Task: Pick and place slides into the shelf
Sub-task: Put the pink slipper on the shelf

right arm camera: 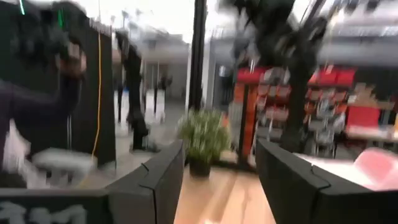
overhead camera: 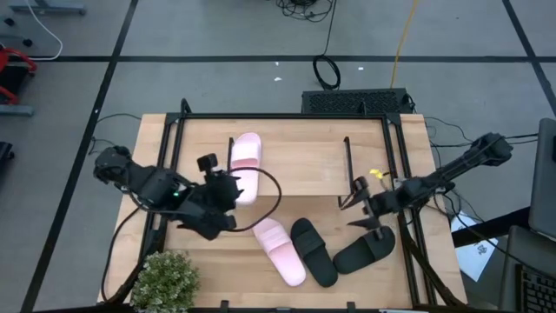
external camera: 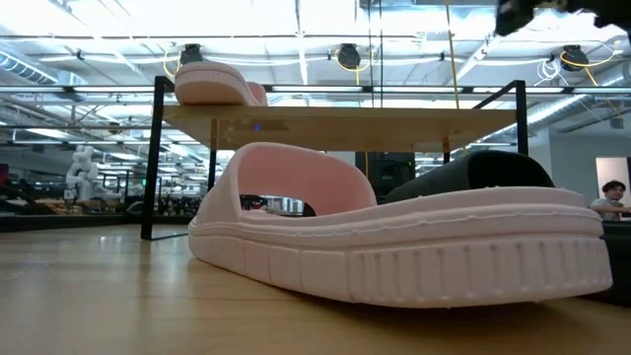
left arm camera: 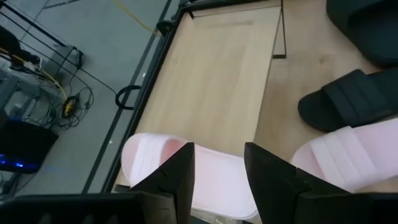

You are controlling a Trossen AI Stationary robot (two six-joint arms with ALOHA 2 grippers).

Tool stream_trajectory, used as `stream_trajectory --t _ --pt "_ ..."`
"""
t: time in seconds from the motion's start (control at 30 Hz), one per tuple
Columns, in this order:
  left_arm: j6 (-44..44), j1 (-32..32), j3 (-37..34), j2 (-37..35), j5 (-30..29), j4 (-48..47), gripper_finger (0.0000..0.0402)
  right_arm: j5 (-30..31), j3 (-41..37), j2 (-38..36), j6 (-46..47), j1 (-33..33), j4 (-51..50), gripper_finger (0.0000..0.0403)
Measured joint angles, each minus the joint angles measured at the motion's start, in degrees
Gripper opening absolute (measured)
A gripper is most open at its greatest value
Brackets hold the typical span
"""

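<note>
Plant (overhead camera: pixel 164 278): set at the near left table corner.
Cables (overhead camera: pixel 327 69): laid on the grey floor behind the table (overhead camera: pixel 300 263).

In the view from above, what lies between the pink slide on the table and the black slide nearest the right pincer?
The other black slide, touching the pink slide beside it.

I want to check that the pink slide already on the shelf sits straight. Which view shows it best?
The high view: the pink slide on the shelf shows whole from above, lying lengthwise beside the left pincer. The low view gives only its side profile atop the shelf. The left wrist view shows part of it behind the fingers. The right wrist view misses it.
</note>
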Motion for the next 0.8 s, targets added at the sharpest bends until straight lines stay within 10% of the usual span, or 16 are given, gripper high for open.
stream_trajectory --t 0.4,0.8 --pt "0.55 -1.08 0.00 -3.45 0.12 -0.62 0.0140 2.10 32.45 34.55 -2.43 1.39 -27.79 0.0189" --pt "-0.12 -4.28 -0.04 -3.91 0.34 -0.92 0.0140 3.18 45.95 49.15 4.14 3.07 -39.51 0.0189"
